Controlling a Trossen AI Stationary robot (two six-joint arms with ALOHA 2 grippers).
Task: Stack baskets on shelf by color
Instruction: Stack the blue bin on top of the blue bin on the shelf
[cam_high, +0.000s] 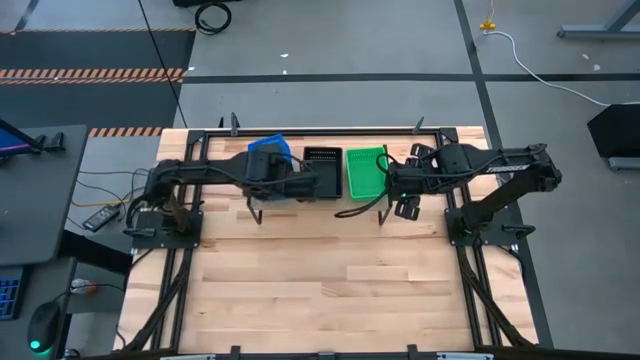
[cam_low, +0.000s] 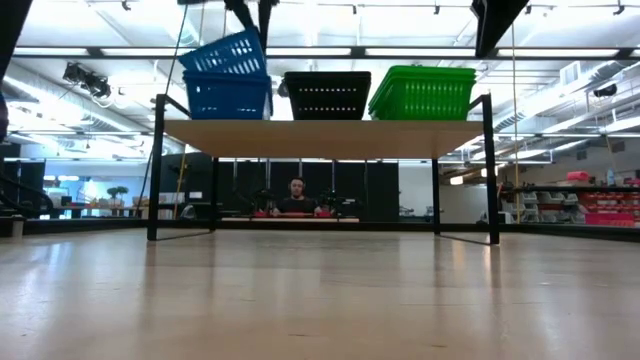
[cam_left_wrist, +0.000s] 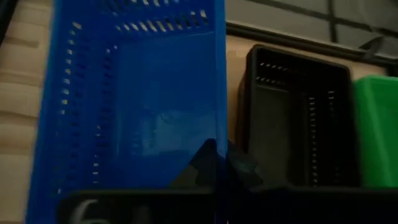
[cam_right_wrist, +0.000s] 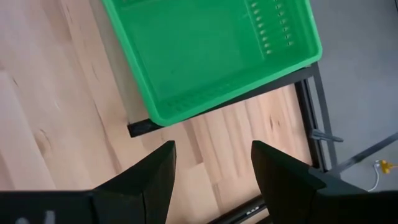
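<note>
While left gripper (cam_left_wrist: 214, 163) pinches the tilted top blue basket (cam_low: 226, 54) over the blue pile, right gripper (cam_right_wrist: 211, 163) hangs released beside the green stack (cam_right_wrist: 205, 50); colours sit separately on the shelf (cam_low: 320, 138).

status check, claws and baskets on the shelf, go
Left claw shut on tilted top blue basket over blue stack. Right claw open, empty, beside green baskets. Black basket between. Shelf unobstructed.
</note>
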